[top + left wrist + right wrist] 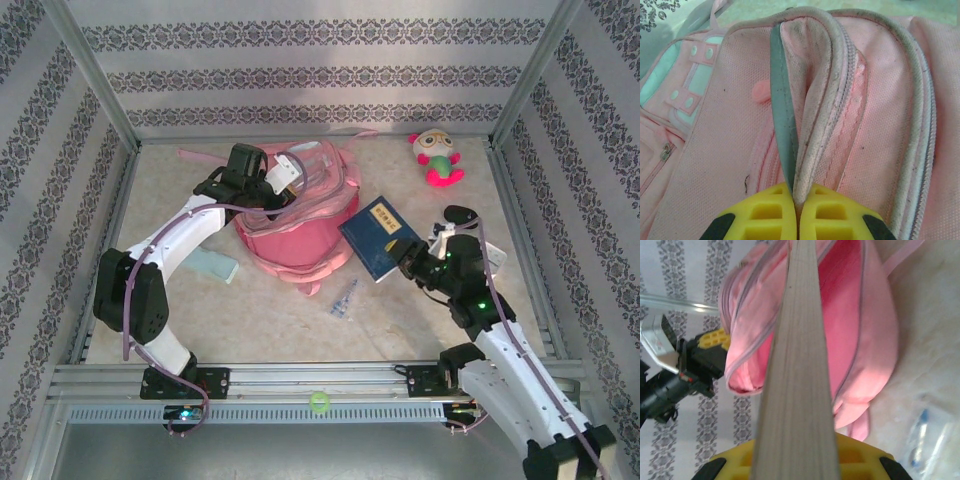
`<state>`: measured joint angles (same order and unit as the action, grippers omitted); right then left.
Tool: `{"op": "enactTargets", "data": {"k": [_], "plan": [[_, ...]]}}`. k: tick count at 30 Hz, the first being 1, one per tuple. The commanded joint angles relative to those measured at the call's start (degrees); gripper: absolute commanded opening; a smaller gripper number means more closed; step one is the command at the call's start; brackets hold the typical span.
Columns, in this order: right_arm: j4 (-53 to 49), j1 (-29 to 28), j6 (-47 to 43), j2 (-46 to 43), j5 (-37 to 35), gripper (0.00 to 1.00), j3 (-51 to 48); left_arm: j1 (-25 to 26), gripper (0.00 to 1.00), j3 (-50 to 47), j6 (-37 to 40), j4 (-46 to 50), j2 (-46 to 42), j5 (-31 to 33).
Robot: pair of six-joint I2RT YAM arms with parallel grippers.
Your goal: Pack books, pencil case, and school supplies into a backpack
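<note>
Left gripper (796, 202) clenches the backpack (715, 150) rim, its mouth agape; right gripper (412, 257) grasps the book (378, 236), page edge facing that opening.

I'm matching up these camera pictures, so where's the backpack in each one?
Top external: backpack, table centre, between the arms.
Left wrist: across the frame, rim pinched by left gripper.
Right wrist: upper middle, mouth open behind the book.
Shared landmark: the left gripper's yellow fingers on the rim.

Blurry, edge-cropped clear packet (929, 440)
</note>
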<state>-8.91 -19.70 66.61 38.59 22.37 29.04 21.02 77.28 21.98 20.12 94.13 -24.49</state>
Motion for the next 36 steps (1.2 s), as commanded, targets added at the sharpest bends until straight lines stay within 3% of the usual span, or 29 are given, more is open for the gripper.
{"op": "enactTargets", "data": {"k": [1,8,18,26,33,36], "plan": [[8.8,-8.1,8.1,2.6,-10.8,0.00,-0.9,0.4,0.00,4.3,-7.1,-3.5,-2.3,-3.2],[33.2,-16.7,12.5,21.1,-18.0,0.00,-0.2,0.4,0.00,4.9,-10.0,-4.8,-2.2,-5.5],[55.0,-22.6,16.6,46.8,-30.4,0.00,6.7,0.4,0.00,5.0,-12.7,-6.7,-2.9,-6.9],[62.5,-22.6,20.7,62.8,-33.5,0.00,14.4,0.4,0.00,5.0,-12.7,-6.9,-3.3,-7.6],[63.9,-21.8,22.2,73.0,-32.9,0.15,21.6,0.4,0.00,4.7,-12.8,-6.9,-3.6,-7.8],[61.1,-21.0,22.8,74.4,-32.1,0.28,22.6,0.4,0.00,4.6,-12.7,-6.7,-3.5,-7.4]]}}
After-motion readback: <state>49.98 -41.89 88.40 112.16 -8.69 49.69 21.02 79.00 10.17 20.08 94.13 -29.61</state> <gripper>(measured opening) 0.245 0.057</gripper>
